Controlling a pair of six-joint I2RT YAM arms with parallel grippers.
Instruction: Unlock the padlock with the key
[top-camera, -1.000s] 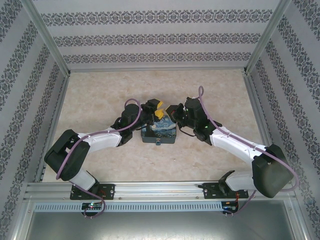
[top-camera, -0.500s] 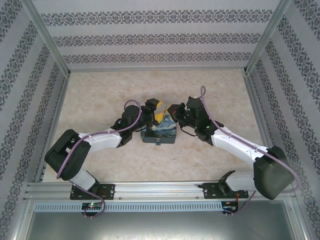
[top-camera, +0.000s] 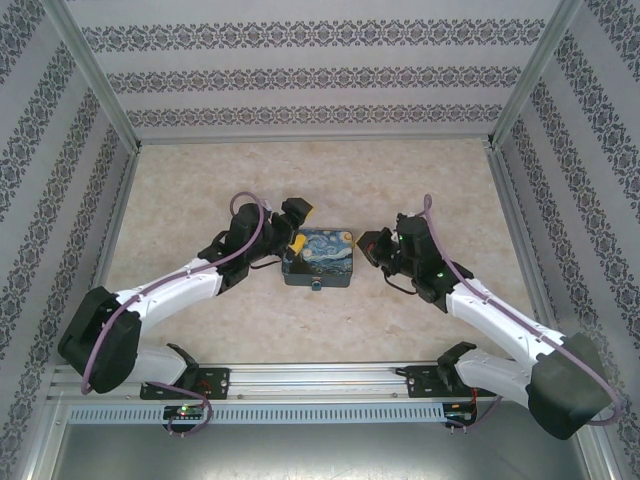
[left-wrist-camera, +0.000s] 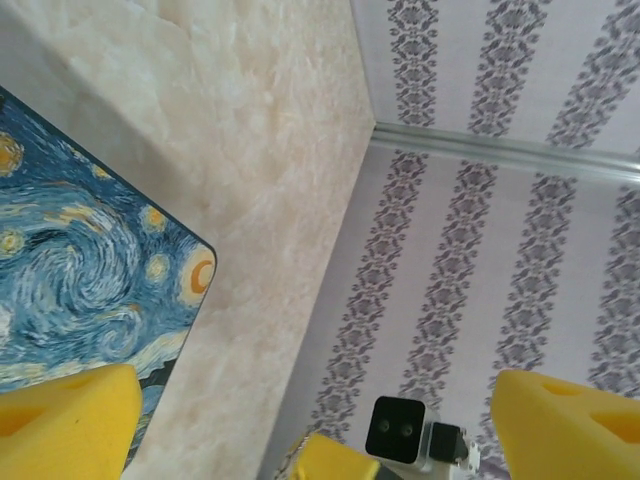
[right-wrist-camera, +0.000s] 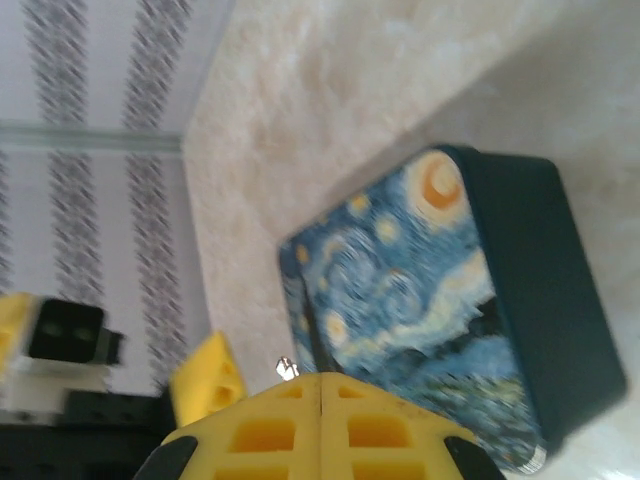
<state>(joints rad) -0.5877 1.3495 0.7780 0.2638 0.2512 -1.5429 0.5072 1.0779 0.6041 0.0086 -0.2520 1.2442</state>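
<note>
Tiny blue padlock (top-camera: 318, 287) sits mid near edge of the rectangular night-sky painted box (top-camera: 318, 255), too small for detail. Left gripper (top-camera: 296, 236) at the box's left edge, yellow fingers (left-wrist-camera: 65, 420) spread. Right gripper (top-camera: 365, 244) just right of the box, yellow pads (right-wrist-camera: 270, 435) pressed together. Tiny silvery glint (right-wrist-camera: 287, 368) at their tip, can't tell what.

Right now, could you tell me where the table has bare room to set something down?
The widest bare stretch of the beige marble-look table lies between the rectangular night-sky painted box and the patterned back wall. A narrower strip runs between the box and the near metal rail. Beside the box it is crowded: the left gripper and right gripper flank it.
</note>
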